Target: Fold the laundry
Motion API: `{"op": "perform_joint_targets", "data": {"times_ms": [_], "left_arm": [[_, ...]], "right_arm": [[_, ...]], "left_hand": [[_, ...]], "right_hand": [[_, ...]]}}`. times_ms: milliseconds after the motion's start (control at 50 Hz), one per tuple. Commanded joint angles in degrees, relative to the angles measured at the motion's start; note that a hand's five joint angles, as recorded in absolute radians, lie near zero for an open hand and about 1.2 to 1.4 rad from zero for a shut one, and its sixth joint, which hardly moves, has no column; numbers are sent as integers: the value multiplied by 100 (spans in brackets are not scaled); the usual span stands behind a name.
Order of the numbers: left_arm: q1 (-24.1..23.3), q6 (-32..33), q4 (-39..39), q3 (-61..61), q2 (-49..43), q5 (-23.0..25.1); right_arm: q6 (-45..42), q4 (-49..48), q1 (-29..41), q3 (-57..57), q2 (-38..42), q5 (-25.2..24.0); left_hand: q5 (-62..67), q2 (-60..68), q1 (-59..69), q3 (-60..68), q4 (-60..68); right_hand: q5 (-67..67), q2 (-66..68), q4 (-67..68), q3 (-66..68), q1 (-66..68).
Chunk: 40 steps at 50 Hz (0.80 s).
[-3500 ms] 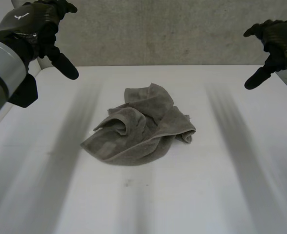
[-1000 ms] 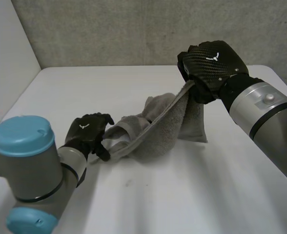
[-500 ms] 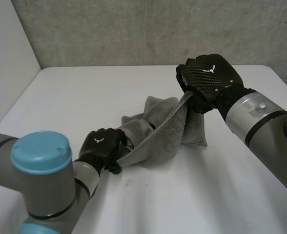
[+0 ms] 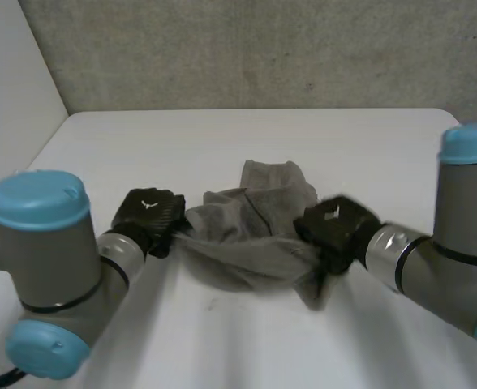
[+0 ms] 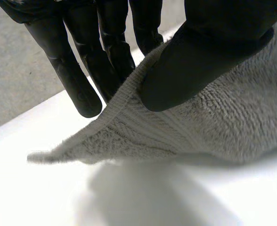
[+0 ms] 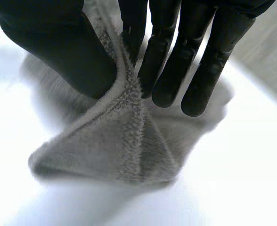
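Observation:
A grey towel [image 4: 251, 227] hangs stretched between my two hands just above the white table [image 4: 222, 138], its far part bunched behind. My left hand [image 4: 148, 217] pinches the towel's left end; in the left wrist view its thumb [image 5: 209, 52] presses the hem of the towel [image 5: 214, 127] against the fingers. My right hand [image 4: 333, 229] grips the right end. In the right wrist view the thumb [image 6: 58, 52] and fingers [image 6: 169, 70] squeeze a fold of the towel [image 6: 119, 146], and a corner droops below the hand.
A grey wall [image 4: 263, 49] runs behind the table's far edge. Both forearms with light-blue caps lie low over the near part of the table, the left one [image 4: 48, 267] and the right one [image 4: 441, 259].
My right hand has dropped from high over the far right to low near the front, pulling the towel down. My left hand has closed on the towel's left end and drawn it leftward.

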Motion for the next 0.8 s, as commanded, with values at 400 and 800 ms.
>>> {"op": "perform_joint_targets", "data": {"times_ms": [400, 800], "left_arm": [[306, 1386, 3075, 4706, -191, -628], [719, 1322, 2104, 636, -14, -66]], "right_arm": [[926, -4107, -63, -2874, -192, 1366], [821, -2205, -2, -524, -2, -339]], "left_hand": [[1104, 1047, 1264, 1064, 1052], [1104, 1047, 1264, 1064, 1052]], "right_hand": [[1398, 1303, 1187, 1233, 2487], [1398, 1303, 1187, 1233, 2487]]}}
